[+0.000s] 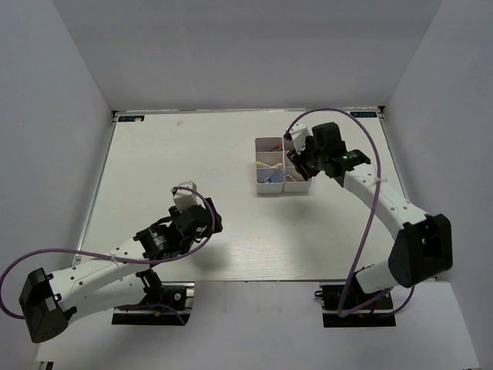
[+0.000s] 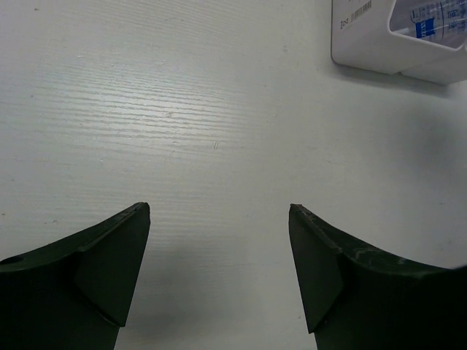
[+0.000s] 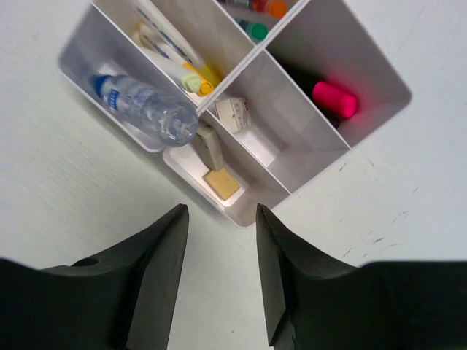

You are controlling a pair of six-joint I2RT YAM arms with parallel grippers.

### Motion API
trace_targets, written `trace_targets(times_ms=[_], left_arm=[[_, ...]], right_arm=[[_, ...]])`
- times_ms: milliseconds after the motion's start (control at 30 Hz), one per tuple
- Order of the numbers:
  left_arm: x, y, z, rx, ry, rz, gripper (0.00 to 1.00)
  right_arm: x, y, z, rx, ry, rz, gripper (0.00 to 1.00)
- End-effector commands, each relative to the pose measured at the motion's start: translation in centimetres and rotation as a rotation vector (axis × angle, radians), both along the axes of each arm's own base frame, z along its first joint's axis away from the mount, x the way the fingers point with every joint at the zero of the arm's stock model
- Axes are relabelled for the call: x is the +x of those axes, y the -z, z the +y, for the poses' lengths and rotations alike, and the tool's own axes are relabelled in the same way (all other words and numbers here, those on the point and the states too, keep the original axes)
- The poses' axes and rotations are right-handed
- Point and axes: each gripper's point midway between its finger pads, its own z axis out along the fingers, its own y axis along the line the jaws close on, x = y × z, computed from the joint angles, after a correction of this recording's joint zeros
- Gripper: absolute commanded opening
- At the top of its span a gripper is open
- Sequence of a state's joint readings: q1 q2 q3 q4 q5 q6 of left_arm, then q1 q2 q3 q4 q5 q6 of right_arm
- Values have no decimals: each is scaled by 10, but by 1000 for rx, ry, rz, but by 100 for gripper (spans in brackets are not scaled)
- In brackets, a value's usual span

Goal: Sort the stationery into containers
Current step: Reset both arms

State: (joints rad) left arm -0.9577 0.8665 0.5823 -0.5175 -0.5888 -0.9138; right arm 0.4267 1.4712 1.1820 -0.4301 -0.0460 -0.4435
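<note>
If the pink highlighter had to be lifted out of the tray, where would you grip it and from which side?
Best by the pink end of the pink highlighter, coming from above. It lies slanted in a tray compartment with walls close on each side, so a sideways approach looks blocked. A pinch across the barrel should fit.

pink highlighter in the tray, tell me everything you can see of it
The pink highlighter is a short, thick plastic barrel, bright pink with a rounded end. Its other end is black and in shadow. It lies slanted inside one compartment of the white tray, pink end near the outer wall. A dark object also shows beneath it in that compartment. The right gripper hangs open by the tray's corner, clear of the highlighter.
</note>
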Motion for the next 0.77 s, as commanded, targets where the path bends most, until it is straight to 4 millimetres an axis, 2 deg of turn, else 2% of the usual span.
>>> trace_targets(times_ms=[0, 100, 133, 167, 200, 233, 267, 300, 333, 400, 567, 733], left_arm=[[1, -7, -6, -20, 26, -23, 86], [2, -13, -12, -40, 57, -39, 89], [1, -15, -14, -40, 80, -48, 91], [1, -17, -16, -41, 97, -53, 93], [1, -21, -19, -47, 117, -68, 94], [2, -29, -24, -56, 160, -97, 100], [2, -32, -27, -54, 184, -109, 100], [2, -38, -30, -64, 207, -131, 100], [2, -46, -34, -76, 234, -162, 100], [4, -51, -36, -74, 245, -184, 100], [9, -65, -43, -80, 270, -230, 100], [12, -67, -52, -57, 303, -228, 100]], right_arm=[[-11, -43, 9, 133, -20, -44, 48], [-31, -48, 12, 217, -37, -47, 48], [-37, -56, 10, 239, -38, -72, 49], [-43, -65, 8, 260, -35, -98, 60], [-46, -54, 7, 283, -14, -90, 64], [-46, -61, 1, 287, 19, -124, 72], [-49, -68, -2, 302, 40, -145, 77], [-50, -64, -4, 334, 86, -131, 89], [-49, -71, -12, 335, 127, -158, 90], [-53, -78, -16, 364, 165, -173, 90], [-61, -88, -29, 373, 225, -202, 90], [-65, -66, -39, 305, 229, -198, 90]])
